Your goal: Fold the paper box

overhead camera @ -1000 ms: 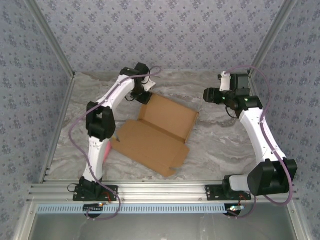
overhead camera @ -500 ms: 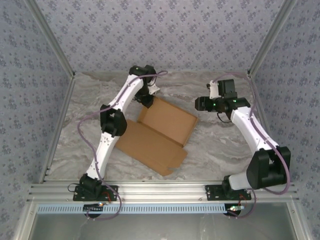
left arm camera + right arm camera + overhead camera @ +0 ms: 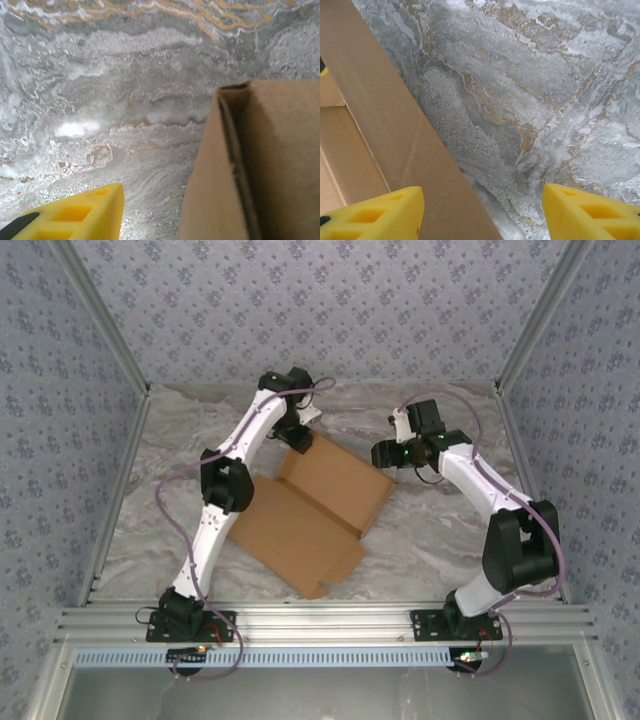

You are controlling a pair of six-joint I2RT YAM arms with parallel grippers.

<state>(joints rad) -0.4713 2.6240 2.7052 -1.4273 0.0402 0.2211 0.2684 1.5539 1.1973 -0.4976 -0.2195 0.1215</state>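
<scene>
The paper box (image 3: 335,480) is plain brown cardboard lying mid-table: a shallow tray at the far side with a flat lid panel (image 3: 295,535) spread toward me. My left gripper (image 3: 296,432) hangs at the tray's far-left corner. In the left wrist view one yellow finger (image 3: 75,215) stands apart from the box's corner wall (image 3: 215,165); the other finger is hidden. The right gripper (image 3: 383,453) hovers open at the tray's right edge. In the right wrist view its fingers (image 3: 380,212) straddle the box's side wall (image 3: 395,115) and bare table, holding nothing.
The marble tabletop (image 3: 440,530) is fenced by patterned walls (image 3: 320,310) on three sides. An aluminium rail (image 3: 320,625) carrying both arm bases runs along the near edge. Open marble lies right of the box and behind it.
The right arm swung left, bringing its gripper to the box's right edge. The left arm's elbow shifted right and its jaws parted. The box turned slightly, its near corner moving left.
</scene>
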